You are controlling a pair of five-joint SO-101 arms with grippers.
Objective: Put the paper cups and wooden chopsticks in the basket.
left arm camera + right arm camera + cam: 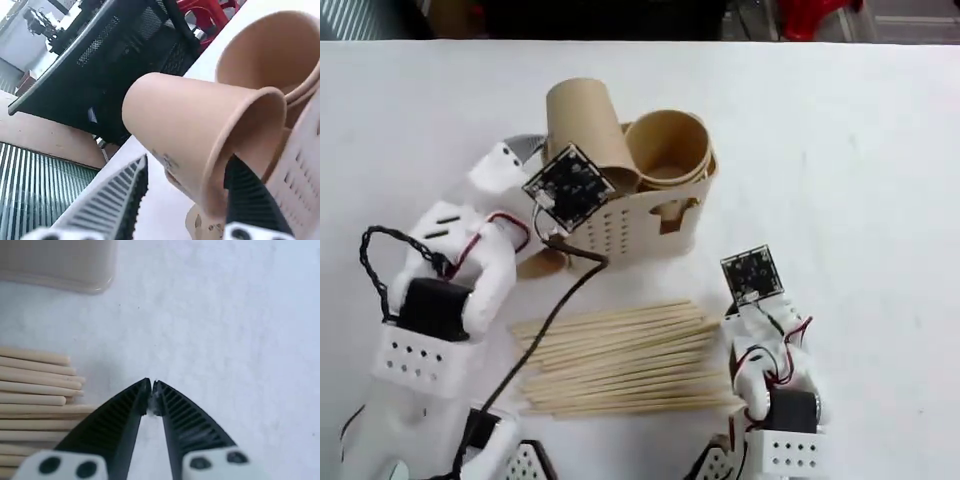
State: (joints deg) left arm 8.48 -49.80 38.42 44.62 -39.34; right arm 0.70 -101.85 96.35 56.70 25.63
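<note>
A beige perforated basket [640,228] stands mid-table with stacked paper cups [668,150] upright in it. A further paper cup [582,128] leans tilted on the basket's left rim. My left gripper [190,162] is open around the wall of this tilted cup [185,120], one finger [247,192] at its mouth and the other outside. A small cup [545,263] lies on the table beside the basket. Wooden chopsticks [620,355] lie in a pile in front. My right gripper [151,386] is shut and empty, low over the table just past the chopsticks' [35,390] ends.
The white table [860,180] stretches open to the right and behind the basket. A black cable [535,335] from the left arm crosses the chopstick pile's left end. Dark furniture [120,60] stands beyond the far table edge.
</note>
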